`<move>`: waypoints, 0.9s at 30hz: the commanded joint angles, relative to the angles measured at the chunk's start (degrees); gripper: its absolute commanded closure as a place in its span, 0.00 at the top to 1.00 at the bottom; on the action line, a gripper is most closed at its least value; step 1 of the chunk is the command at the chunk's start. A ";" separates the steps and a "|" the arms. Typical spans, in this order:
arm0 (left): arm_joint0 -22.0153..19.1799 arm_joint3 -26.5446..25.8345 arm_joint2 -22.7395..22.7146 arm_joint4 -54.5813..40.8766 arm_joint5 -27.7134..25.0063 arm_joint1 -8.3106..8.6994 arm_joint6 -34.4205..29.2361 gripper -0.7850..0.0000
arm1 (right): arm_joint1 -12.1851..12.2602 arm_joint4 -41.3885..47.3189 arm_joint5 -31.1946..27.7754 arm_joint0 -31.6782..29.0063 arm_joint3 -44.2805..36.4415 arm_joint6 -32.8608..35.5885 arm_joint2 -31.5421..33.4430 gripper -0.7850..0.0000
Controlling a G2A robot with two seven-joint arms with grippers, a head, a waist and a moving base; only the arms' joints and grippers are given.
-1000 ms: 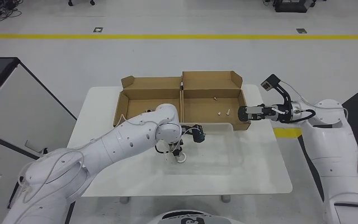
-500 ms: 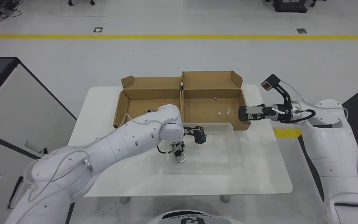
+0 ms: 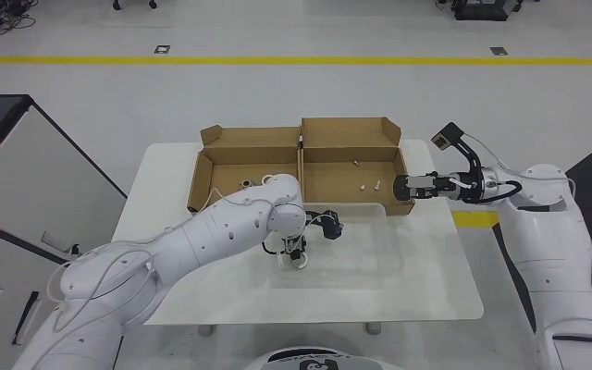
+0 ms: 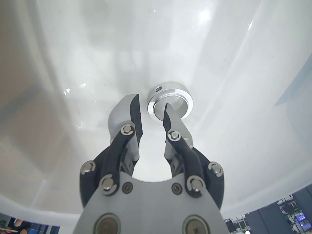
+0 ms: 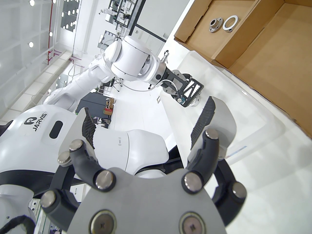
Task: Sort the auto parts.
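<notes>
- As seen from above, the table (image 3: 444, 268) carries two open cardboard boxes side by side at its far edge, with a clear tray (image 3: 361, 245) just in front of them.
- Left box (image 3: 198, 180) holds a flanged hub (image 5: 211, 27) and a flat ring (image 5: 225, 26). Right box (image 3: 328, 180) holds a few small pieces, too small to identify.
- Right gripper (image 3: 400, 185) hangs at the outer end of the right box, near its front corner. Its jaws are wide apart and empty, and it is well apart from the part being sorted.
- Left gripper (image 4: 150, 103) is down inside the tray, pointing at the tray floor, jaws apart, nothing clamped.
- Metal collar (image 4: 170, 87), the part to be sorted, rests on the tray floor right at the left gripper's tips. It appears to lie flat with the bore facing up. A small threaded hole shows in its outer wall.
- Governing relation: one fingertip (image 4: 166, 118) stands inside the bore and the other finger stands outside, so the collar's wall sits between the pads. A slight gap shows between the outer pad and the wall.
- Judgement: closing the jaws should pinch the wall. The smooth round metal could slip or tip if the grip lands off-centre.
- Judgement: the left arm is plainly the nearer one. The left box, which already holds ring-like parts, is the likely destination and lies just beyond the tray.
</notes>
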 commanded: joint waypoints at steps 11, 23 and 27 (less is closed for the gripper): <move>0.51 2.41 0.00 0.26 -0.63 -1.17 0.63 0.00 | 0.00 0.04 0.00 0.00 0.00 0.00 0.00 1.00; -2.08 -3.08 -6.99 -4.83 1.33 1.39 -1.07 0.00 | 0.00 0.04 0.00 0.00 0.00 0.00 0.00 1.00; -1.74 -8.63 -10.81 -6.02 2.71 3.74 -2.70 0.00 | 0.00 0.04 0.00 0.00 0.00 0.00 0.00 1.00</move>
